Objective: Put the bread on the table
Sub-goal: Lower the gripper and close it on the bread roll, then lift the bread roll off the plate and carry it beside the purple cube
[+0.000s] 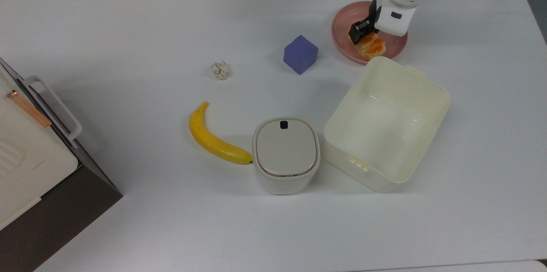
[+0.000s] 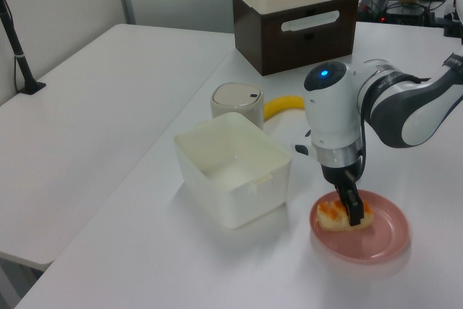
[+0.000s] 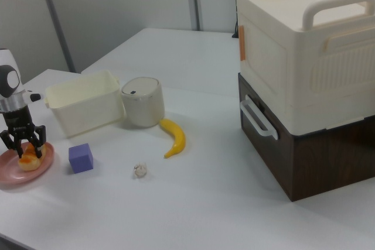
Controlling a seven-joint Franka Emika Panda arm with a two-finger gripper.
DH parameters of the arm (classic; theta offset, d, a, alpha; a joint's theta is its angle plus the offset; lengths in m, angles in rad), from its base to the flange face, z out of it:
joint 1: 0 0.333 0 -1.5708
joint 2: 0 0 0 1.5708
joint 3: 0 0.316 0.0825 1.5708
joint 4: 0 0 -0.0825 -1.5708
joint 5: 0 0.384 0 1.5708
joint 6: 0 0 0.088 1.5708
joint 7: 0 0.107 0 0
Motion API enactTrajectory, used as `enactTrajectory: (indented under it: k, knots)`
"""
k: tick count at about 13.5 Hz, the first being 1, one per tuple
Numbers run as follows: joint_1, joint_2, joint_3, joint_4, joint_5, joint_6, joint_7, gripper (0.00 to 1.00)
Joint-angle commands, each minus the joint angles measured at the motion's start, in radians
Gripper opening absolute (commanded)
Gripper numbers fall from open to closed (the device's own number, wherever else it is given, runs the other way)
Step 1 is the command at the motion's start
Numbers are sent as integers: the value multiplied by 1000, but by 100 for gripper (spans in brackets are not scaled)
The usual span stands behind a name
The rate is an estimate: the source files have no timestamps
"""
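Gripper, black two-fingered, spread open astride the small orange-brown-topped bread bun, fingertips at its sides, on the round pink plate. Large white tabletop; grey partition walls behind. Contact between fingertips and bun cannot be made out.

1. In the top view, the cream tub stands just at 6 o'clock of the pink plate.
2. The purple cube stands near at 9 o'clock.
3. Bare desk lies open at 3 o'clock.
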Motion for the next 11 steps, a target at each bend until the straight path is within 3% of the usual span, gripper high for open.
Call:
enactTrajectory:
  k: [1, 7, 11]
  knots:
    - [3, -16, 6, -18, -34, 26, 29, 51]
    - [-40, -149, -16, 11, -40, -86, -12, 52]
    - [-119, -194, -104, 11, -40, -114, -136, 53]
